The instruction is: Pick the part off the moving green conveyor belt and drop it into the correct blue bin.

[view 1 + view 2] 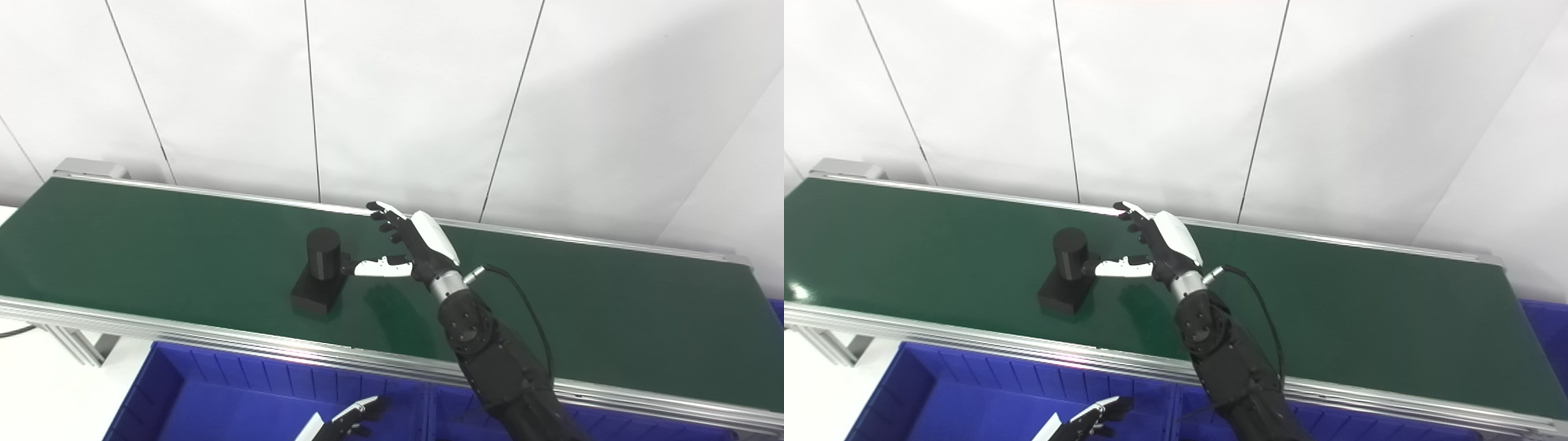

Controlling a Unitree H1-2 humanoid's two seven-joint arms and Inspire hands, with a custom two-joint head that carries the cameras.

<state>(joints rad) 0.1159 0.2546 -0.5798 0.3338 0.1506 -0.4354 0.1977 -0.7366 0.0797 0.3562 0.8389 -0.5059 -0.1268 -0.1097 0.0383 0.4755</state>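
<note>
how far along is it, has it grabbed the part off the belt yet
Not yet. The black part sits on the green belt. The right hand is open beside it, thumb at its cylinder. Grasp, lift and drop into a blue bin remain. The left hand waits low.

A black part (320,272), a round post set upright on a flat square block, is seen on the green belt (184,245). A blue bin (202,398) is placed just below.
</note>
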